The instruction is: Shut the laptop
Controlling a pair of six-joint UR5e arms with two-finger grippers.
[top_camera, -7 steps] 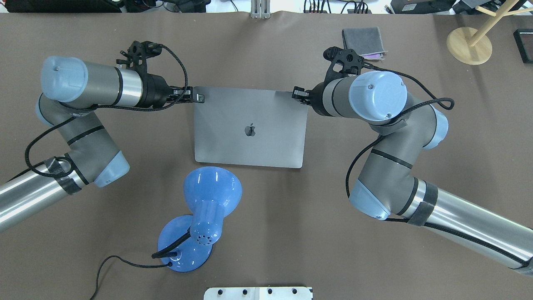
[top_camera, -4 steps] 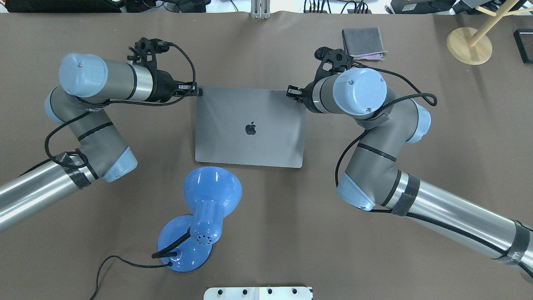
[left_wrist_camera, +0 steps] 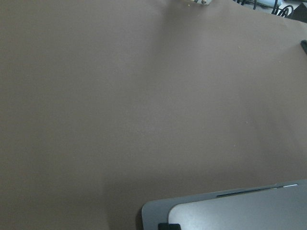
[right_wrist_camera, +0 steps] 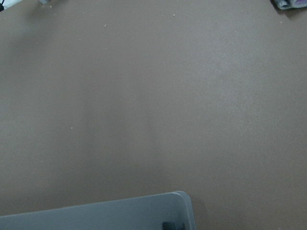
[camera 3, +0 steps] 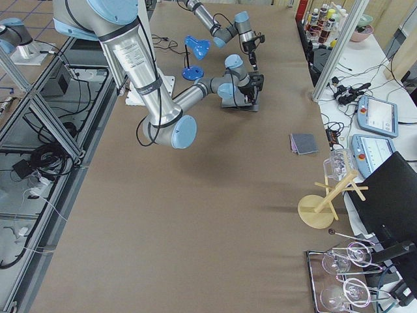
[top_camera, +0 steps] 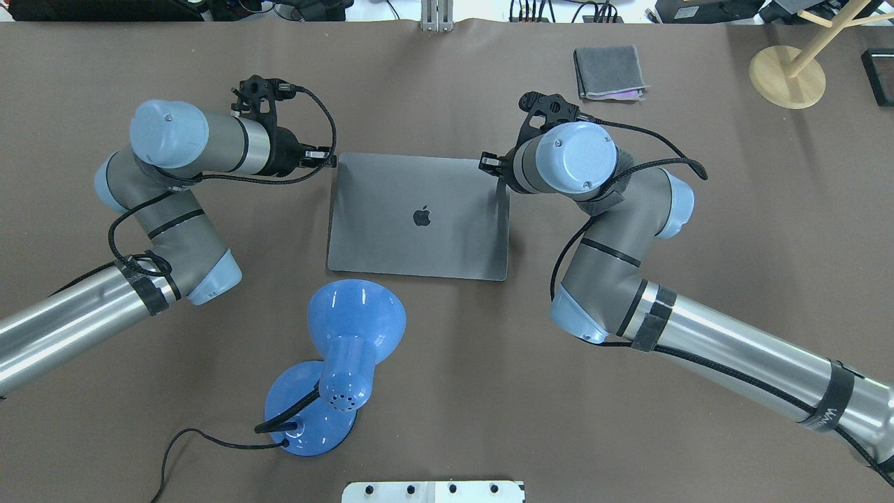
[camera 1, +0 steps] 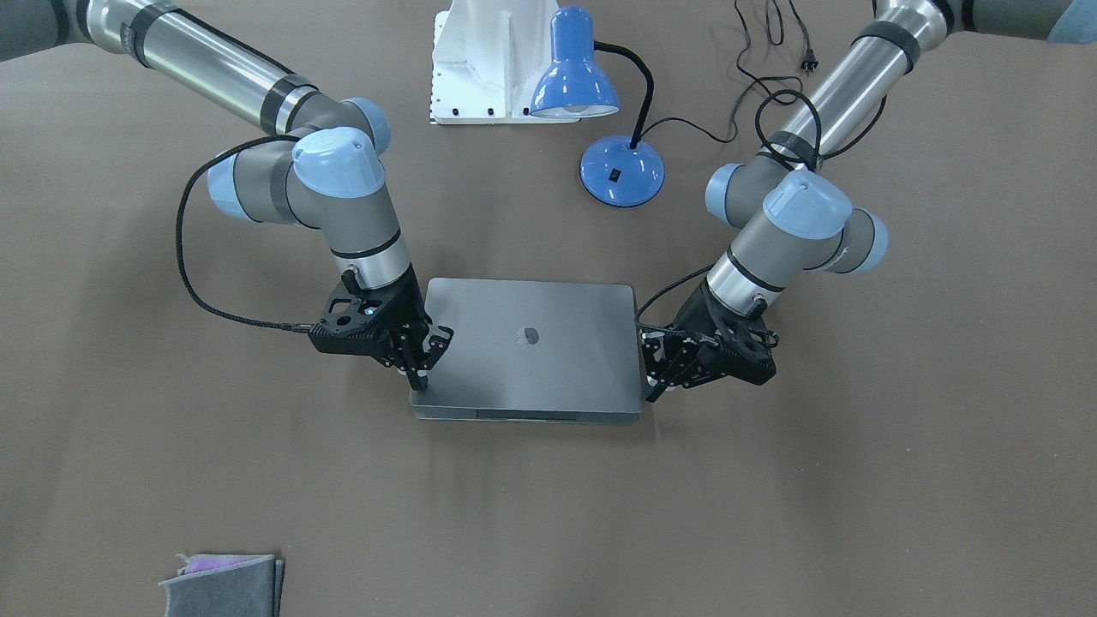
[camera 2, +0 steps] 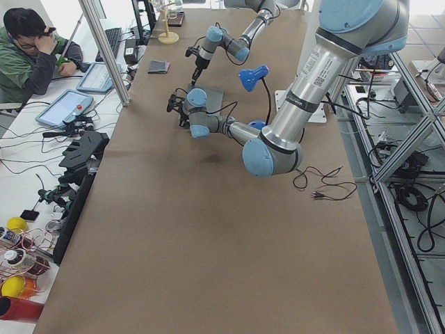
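Black plastic fingers of the right tool [camera 1: 426,364] are closed together and grip nothing. One fingertip [camera 1: 417,384] rests on a front corner of the lid. The left tool [camera 1: 653,370], at the opposite corner, is also shut and empty, with its fingers beside the lid's side edge. Between the two tools the space-grey laptop [camera 1: 531,356] lies flat on the brown worktop [camera 1: 548,514].

Compared with a second ago, both tools have travelled forward and down with the lid [top_camera: 419,237]. Its outline in the overhead view has grown slightly smaller, as it would when dropping flat. That suggests the closing is all but finished, with only a last press or a release remaining.

The front-facing view shows what the overhead cannot: the laptop's front edge, where lid and lower half meet with only a thin dark line between them. The overhead view gives just the lid top and its apple logo. The left wrist view adds a sliver of the lower half peeking past the lid corner, so whether the lid is fully seated is unclear.

Behind the left tool, toward the robot's base, stands a blue desk lamp [camera 1: 591,111]. Far in front of the right tool lies a folded grey cloth [camera 1: 224,583]
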